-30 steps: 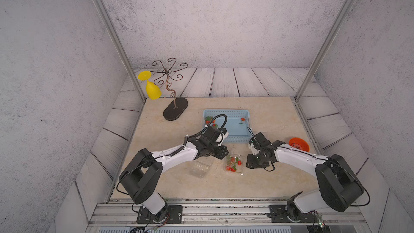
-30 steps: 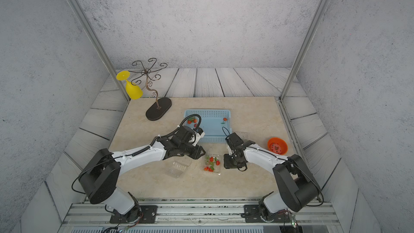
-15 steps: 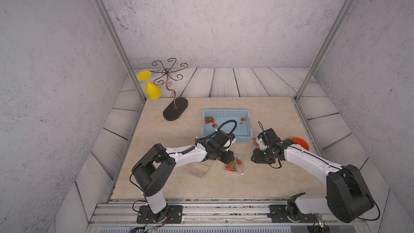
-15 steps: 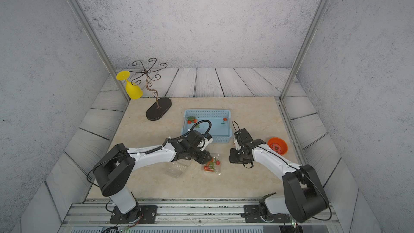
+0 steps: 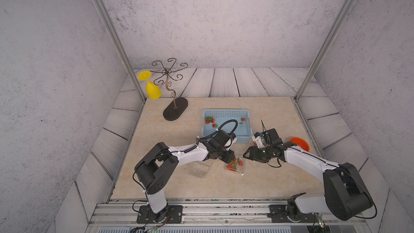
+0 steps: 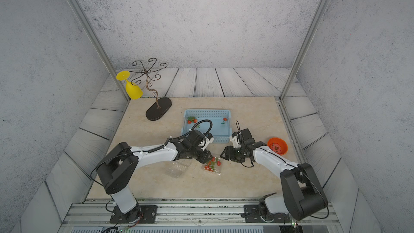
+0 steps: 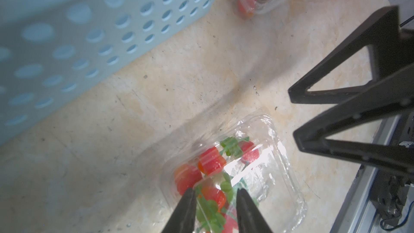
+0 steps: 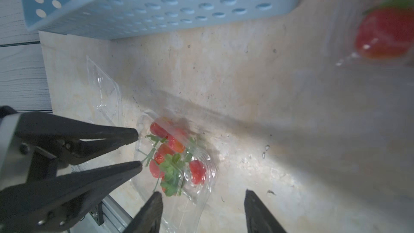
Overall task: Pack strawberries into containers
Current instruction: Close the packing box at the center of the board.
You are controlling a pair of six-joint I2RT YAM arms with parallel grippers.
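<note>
The move turns on the filled container [image 5: 235, 166], a clear clamshell on the tabletop at 6 o'clock of the blue basket [image 5: 226, 112] in a top view. Strawberries [image 7: 210, 162] lie heaped in its tray. The lid flap is folded over the tray.

The left gripper [image 5: 233, 159] hangs at the tray's 11 o'clock corner, so the container sits just at its 5 o'clock. Its jaws are part open. They may be nipping the clear rim or a stem, but glare on the plastic hides which.

The right gripper [image 5: 245, 155] stands at the container's 1 o'clock, near but apart, with its jaws spread wide and holding nothing. The container lies at its 7 o'clock.

The left arm is the nearer.
</note>
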